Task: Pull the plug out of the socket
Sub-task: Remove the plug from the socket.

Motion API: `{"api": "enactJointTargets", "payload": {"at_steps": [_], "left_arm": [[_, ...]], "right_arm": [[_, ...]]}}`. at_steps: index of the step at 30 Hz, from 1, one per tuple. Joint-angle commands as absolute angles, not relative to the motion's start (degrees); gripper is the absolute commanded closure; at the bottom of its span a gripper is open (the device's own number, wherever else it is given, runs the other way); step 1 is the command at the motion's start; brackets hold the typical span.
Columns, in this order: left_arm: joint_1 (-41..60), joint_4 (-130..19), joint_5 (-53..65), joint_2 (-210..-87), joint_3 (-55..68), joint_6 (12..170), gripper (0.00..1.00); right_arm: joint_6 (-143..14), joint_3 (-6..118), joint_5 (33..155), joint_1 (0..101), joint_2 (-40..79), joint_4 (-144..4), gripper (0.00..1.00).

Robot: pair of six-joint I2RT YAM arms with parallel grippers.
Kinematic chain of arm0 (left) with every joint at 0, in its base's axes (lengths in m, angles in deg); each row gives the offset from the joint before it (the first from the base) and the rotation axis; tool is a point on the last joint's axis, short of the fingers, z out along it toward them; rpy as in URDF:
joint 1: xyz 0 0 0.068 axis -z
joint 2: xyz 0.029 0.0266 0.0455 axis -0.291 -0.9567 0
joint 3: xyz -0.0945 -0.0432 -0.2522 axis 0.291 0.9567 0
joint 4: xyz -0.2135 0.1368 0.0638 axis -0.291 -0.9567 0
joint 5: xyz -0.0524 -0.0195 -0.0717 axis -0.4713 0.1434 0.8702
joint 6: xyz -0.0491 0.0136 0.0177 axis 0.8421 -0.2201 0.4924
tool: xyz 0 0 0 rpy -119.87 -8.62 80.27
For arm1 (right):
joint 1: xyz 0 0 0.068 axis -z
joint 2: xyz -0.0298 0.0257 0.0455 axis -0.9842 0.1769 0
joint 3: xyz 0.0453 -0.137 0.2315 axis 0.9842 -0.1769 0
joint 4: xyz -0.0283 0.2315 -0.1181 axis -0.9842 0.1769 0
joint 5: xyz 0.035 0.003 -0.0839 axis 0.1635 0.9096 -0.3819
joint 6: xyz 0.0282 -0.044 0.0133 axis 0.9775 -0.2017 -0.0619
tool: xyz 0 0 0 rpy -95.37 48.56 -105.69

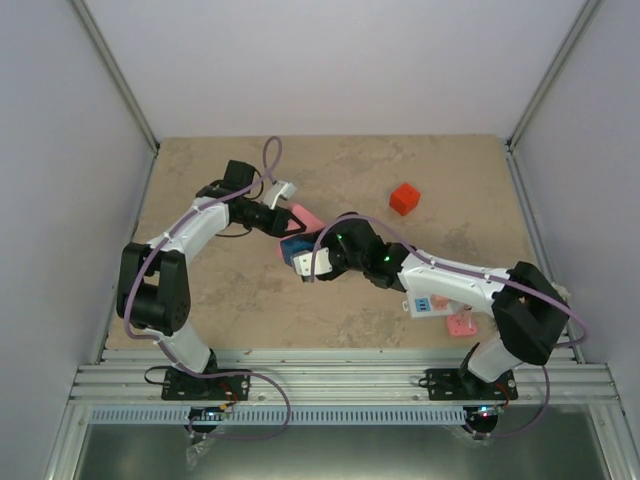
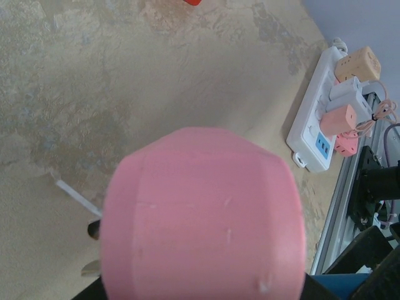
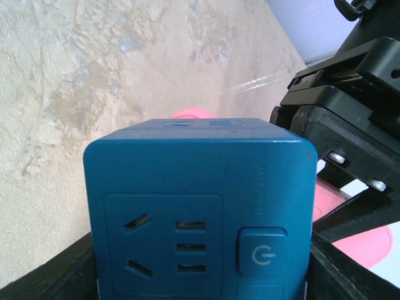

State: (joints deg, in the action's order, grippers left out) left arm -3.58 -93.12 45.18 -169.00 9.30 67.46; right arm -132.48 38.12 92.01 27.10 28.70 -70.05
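Fingers of the left gripper [image 1: 289, 215] clamp a pink block [image 2: 203, 219] at mid worktop [image 1: 450, 170], the right gripper [image 1: 299, 256] fingers grip a blue cube plug [image 3: 200, 206] just beside it, open surface beyond, and the socket [image 1: 425, 303] hugs the near right edge.

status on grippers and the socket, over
Left gripper shut on pink block. Right gripper shut on blue socket cube, pink block just behind it. White power strip at near edge, adapters plugged in, untouched.
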Motion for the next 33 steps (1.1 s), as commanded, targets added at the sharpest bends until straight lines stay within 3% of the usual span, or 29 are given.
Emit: {"api": "enactJointTargets", "payload": {"at_steps": [1,10,25,33], "left_arm": [[-6.1,-88.7,39.6,-168.7,8.7,63.1,1.0],[-6.5,-87.9,37.3,-169.0,8.6,64.4,1.0],[-6.2,-86.8,35.1,-168.6,9.3,64.6,1.0],[-6.2,-87.1,36.7,-168.6,9.2,64.5,1.0]], "right_arm": [[-130.2,35.1,89.9,29.4,25.1,-67.3,1.0],[-135.1,33.0,74.9,24.3,27.7,-73.1,1.0],[-129.5,45.9,85.9,24.7,30.0,-54.9,1.0],[-134.4,38.3,81.0,25.1,28.3,-65.9,0.99]]}}
